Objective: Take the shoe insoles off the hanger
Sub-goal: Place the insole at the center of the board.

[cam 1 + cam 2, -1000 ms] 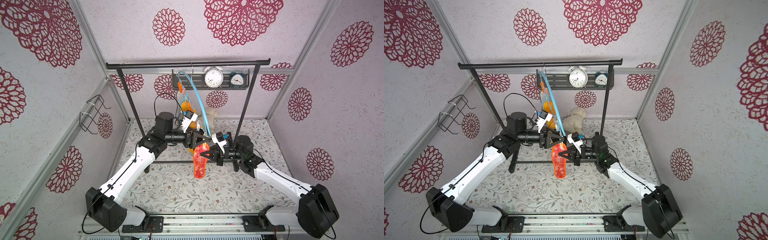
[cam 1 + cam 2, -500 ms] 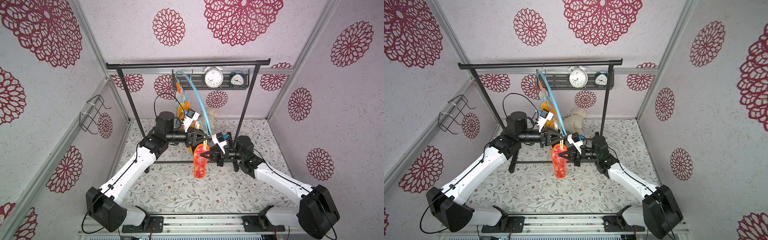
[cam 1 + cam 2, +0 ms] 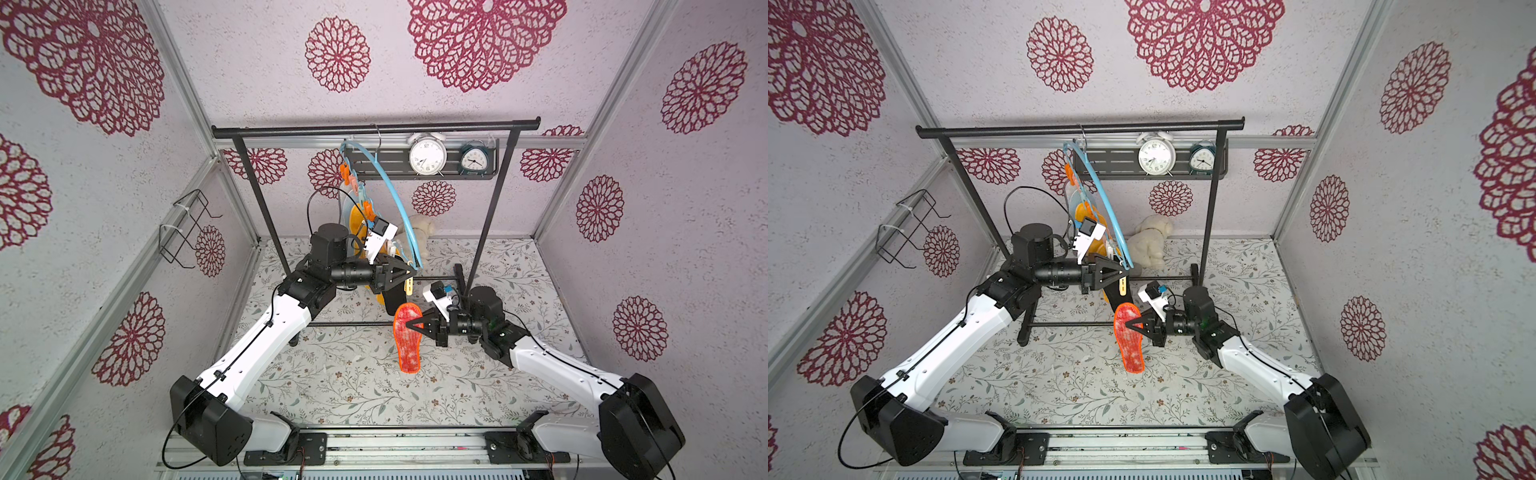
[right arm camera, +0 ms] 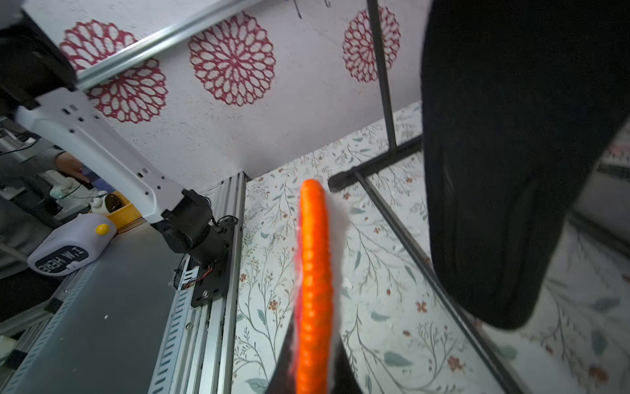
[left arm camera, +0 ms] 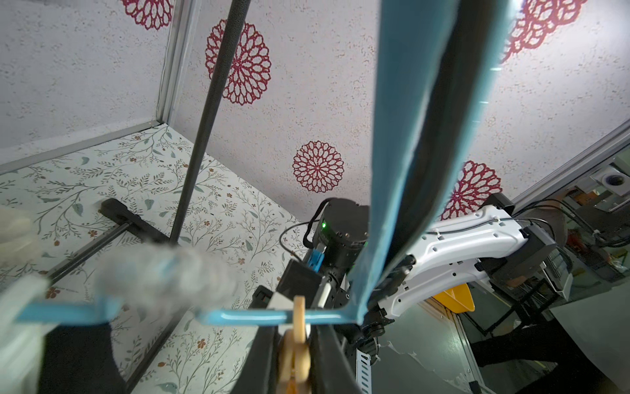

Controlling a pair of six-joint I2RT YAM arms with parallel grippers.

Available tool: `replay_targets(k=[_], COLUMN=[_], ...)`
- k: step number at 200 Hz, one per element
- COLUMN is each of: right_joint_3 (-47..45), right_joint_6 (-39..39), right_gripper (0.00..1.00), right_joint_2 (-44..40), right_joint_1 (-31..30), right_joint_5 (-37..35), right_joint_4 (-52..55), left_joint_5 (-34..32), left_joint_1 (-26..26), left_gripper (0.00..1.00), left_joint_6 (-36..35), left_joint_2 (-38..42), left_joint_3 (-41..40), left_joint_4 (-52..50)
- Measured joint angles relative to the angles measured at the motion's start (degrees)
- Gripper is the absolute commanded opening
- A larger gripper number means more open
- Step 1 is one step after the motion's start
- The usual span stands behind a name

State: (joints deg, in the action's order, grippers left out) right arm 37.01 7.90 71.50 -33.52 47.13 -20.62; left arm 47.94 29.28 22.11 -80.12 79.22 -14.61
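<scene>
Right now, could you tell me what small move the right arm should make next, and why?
Probably lower the right gripper toward the floral table, drawing the mottled red, orange-edged insole clear. It is shut on that insole, whose top sits just below the yellow peg that the shut left gripper pinches on the light-blue curved plastic hanger, so the insole looks released from the peg.

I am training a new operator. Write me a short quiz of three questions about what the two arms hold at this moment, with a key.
1. True or false: the right gripper has its fingers shut on the mottled red foot-shaped insole with the orange edge.
2. The left gripper pinches: A) a metal hook; B) a pale yellow peg at the low end of the light-blue curved plastic hanger; C) a white alarm clock.
3. Fill in: the flat insole hanging just below the left gripper is ____.
Key: 1 true; 2 B; 3 black.
</scene>
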Motion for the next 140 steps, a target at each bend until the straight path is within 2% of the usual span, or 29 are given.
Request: replay_targets(k=[30,54,80,108,140], right_joint_3=[-4.79,-2.84,0.76,4.13,6.14], right_joint_6=[6.16,11.30,13.22,13.07,12.13], right_gripper=[0.00,0.00,0.00,0.00,0.00], right_joint_2=[-2.91,-4.59,-5.42,-2.27,4.02], right_joint_1=[2.54,9.16,14.88,18.51,19.45], right_joint_5=[-5.42,-8.22,-11.58,-12.39,-11.54], right_joint_4=[5.81,14.27,25.20,33.94,41.00], left_joint_5=[-1.97,-3.10,-3.85,-4.17,-4.17], left_joint_1=[0.00,-0.02,-0.02,-0.09,-0.55], left_gripper=[0.00,0.00,0.00,0.00,0.00], left_joint_6=[-1.36,-2.23,-2.62,-3.28,-3.89], left_joint_2=[0.09,0.57,0.85,0.85,0.59], left_joint_3=[0.00,0.00,0.00,0.04,0.79], left_joint_4=[-1.53,-2.36,-2.93,-3.28,-4.22])
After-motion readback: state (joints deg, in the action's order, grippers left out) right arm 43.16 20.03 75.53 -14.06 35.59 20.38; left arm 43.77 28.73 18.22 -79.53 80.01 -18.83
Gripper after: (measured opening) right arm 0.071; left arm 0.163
